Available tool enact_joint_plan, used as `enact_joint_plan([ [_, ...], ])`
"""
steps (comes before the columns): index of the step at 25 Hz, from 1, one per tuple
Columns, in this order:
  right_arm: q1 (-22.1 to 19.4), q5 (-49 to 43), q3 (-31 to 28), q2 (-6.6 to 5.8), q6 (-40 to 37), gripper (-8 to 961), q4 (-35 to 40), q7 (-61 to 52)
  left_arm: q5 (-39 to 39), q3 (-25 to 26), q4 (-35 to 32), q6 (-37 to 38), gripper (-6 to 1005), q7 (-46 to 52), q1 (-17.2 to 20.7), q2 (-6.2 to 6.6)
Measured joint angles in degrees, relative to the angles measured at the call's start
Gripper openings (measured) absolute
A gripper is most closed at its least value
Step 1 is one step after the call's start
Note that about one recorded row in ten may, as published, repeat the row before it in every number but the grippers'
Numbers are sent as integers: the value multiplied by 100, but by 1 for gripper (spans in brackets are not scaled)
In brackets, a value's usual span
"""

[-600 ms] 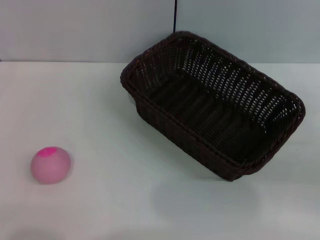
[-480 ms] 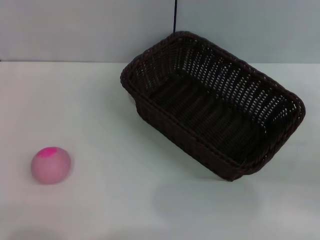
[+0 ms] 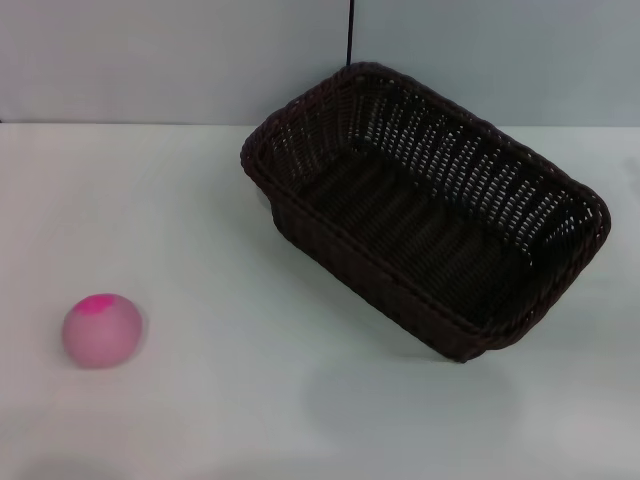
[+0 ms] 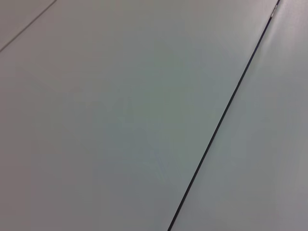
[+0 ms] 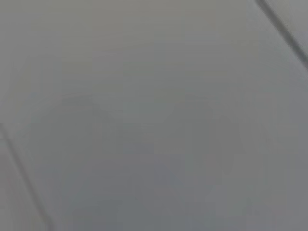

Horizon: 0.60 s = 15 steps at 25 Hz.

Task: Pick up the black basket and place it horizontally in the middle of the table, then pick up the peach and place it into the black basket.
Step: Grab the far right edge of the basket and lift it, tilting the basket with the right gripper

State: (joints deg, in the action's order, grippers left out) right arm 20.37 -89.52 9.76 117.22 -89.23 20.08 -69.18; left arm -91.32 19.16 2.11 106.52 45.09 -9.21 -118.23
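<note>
The black basket stands on the white table at the right and far side, turned at a slant, its open top up and nothing in it. The peach, pale pink with a magenta patch on top, lies on the table at the near left, well apart from the basket. Neither gripper shows in the head view. The left wrist view and the right wrist view show only plain grey surfaces with thin dark seams, and no fingers.
A pale wall stands behind the table's far edge, with a thin dark vertical line just above the basket's far corner.
</note>
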Motion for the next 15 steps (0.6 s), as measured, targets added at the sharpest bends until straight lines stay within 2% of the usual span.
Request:
enact_joint_plan([
  [2, 44, -422, 0, -17, -40, 538, 438, -503, 0, 0, -5, -6, 686, 0, -4, 1],
  [3, 76, -878, 3, -32, -152, 543, 1037, -1134, 0, 0, -7, -12, 686, 0, -4, 2],
  [4, 76, -878, 3, -32, -152, 547, 1037, -1134, 0, 0, -10, -26, 686, 0, -4, 2],
  [6, 98, -1205, 47, -59, -348, 555, 1615, -1676, 0, 0, -8, -40, 686, 0, -4, 2],
  [8, 84, -1356, 304, -131, -747, 564, 2549, -2464, 0, 0, -5, -48, 686, 0, -7, 2],
  [9, 84, -1356, 304, -131, -747, 568, 2549, -2464, 0, 0, -2, -56, 686, 0, -13, 2],
  [15, 185, -1773, 878, -207, -1089, 594, 4520, -4322, -2, -13, 3, -126, 686, 0, -58, -10],
])
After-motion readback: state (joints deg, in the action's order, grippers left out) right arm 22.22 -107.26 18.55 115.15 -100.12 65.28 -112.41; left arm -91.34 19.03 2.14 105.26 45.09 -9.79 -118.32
